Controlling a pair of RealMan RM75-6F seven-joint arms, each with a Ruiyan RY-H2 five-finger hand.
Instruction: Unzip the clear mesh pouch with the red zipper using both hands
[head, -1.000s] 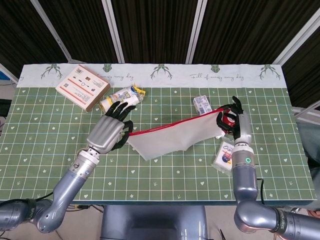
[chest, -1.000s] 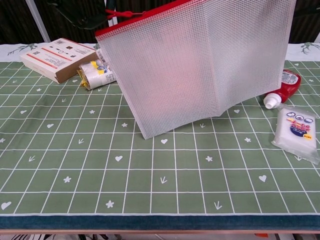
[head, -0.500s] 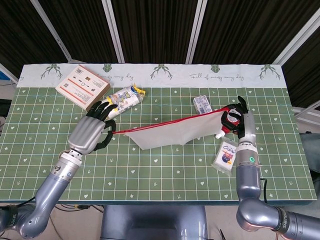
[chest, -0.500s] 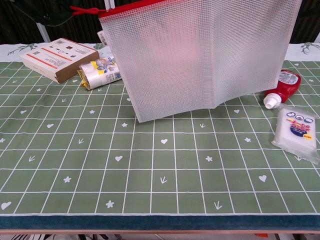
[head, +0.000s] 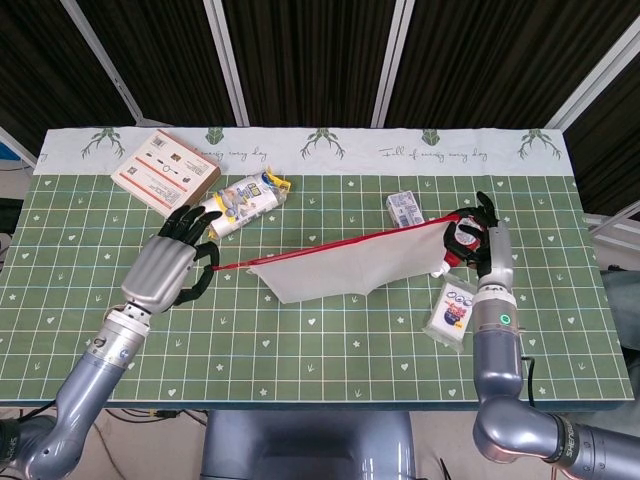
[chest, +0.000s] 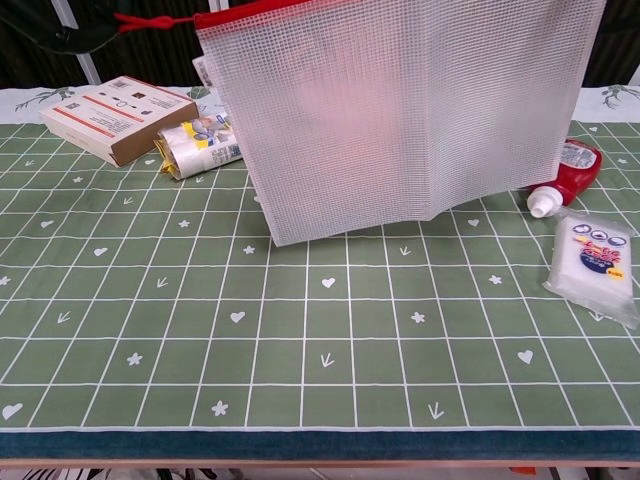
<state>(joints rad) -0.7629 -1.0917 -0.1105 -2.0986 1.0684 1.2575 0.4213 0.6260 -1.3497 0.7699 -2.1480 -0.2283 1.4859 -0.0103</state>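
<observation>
Nearest the front edge of the tabletop (chest: 320, 400) on my right side lay a flat white packet (chest: 593, 262) with a cartoon print, and just behind it a red bottle (chest: 566, 170) with a white nozzle lying on its side. I held the clear mesh pouch (head: 345, 268) up off the cloth over the middle of the tabletop, its red zipper (head: 340, 243) edge stretched between my two hands. My right hand (head: 482, 238) gripped the pouch's right end, fingers closed on it, above the red bottle near the right edge. My left hand (head: 172, 268) was out toward the left edge, fingers curled on the red pull cord (head: 225, 265), which ran taut from the hand to the pouch's left corner. Beyond the pouch, a small white carton (head: 405, 209) sat right of centre. Toward the far left corner lay a rolled snack bag (head: 245, 198) with yellow ends and, just beside it, a brown cardboard box (head: 165, 174) with a printed white label.
</observation>
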